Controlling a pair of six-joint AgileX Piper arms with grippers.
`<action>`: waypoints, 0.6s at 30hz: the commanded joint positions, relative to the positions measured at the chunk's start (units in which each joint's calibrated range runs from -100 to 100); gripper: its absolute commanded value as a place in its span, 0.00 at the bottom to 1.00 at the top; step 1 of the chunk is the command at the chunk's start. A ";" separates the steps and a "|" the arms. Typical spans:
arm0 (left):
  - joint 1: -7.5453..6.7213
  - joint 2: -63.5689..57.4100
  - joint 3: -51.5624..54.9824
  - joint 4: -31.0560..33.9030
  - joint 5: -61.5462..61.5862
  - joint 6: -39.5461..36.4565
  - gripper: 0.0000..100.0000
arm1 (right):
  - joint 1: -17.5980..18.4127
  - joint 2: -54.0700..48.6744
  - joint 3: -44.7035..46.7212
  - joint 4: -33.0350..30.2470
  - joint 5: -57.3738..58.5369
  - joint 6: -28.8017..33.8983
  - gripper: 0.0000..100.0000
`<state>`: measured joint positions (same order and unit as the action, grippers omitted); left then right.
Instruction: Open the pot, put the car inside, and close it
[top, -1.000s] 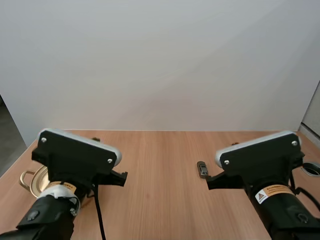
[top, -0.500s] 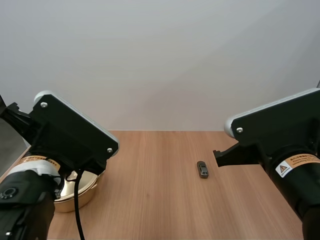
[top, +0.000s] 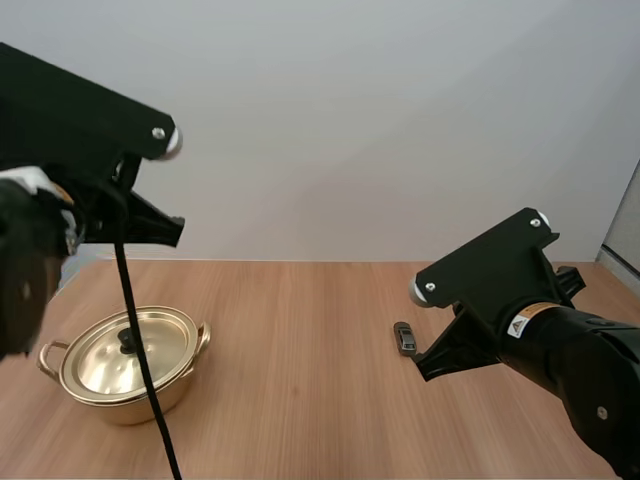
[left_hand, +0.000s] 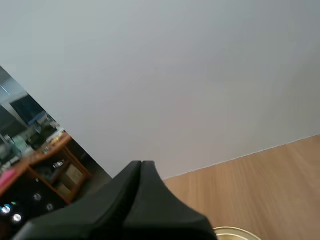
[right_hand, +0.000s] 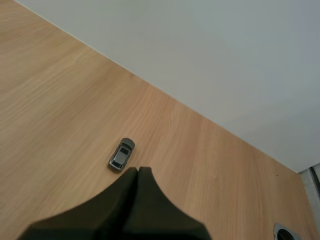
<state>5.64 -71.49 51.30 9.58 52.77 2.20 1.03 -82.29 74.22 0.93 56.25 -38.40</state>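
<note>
sitting shut, the pot (top: 100, 402) stands near the left edge of the desk (top: 300, 390), toward its near corner. its lid (top: 95, 365) is on and the black knob (top: 128, 342) is untouched. the car (top: 405, 337) lies flat on the bare wood in the right half of the desk, well apart from the pot and about midway between the near and far edges.

the left gripper (left_hand: 141, 164) hangs high above the pot with its fingers pressed together on nothing. the right gripper (right_hand: 137, 171) is lower, just on the near side of the car. its fingers are also closed into one wedge and hold nothing.

nothing of the task looks done yet. the lid has to come off, the car has to be picked up and dropped in, and the lid has to go back on. both arms seem to be only at the approach, the left for the knob and the right for the car.
</note>
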 joint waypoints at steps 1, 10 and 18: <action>0.40 15.37 -14.67 -3.87 17.02 3.25 0.00 | 0.52 -0.04 -0.05 -0.01 0.62 0.01 0.00; 2.93 43.15 -28.62 -6.03 47.23 11.98 0.00 | 3.76 -0.04 -0.05 -0.04 2.61 0.01 0.00; 4.28 49.81 -28.62 -2.22 47.23 12.53 0.12 | 3.86 -0.04 -0.05 -0.04 2.61 0.01 0.00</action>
<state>9.91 -37.38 22.72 7.97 98.06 14.52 4.83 -82.29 74.22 0.91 58.87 -38.40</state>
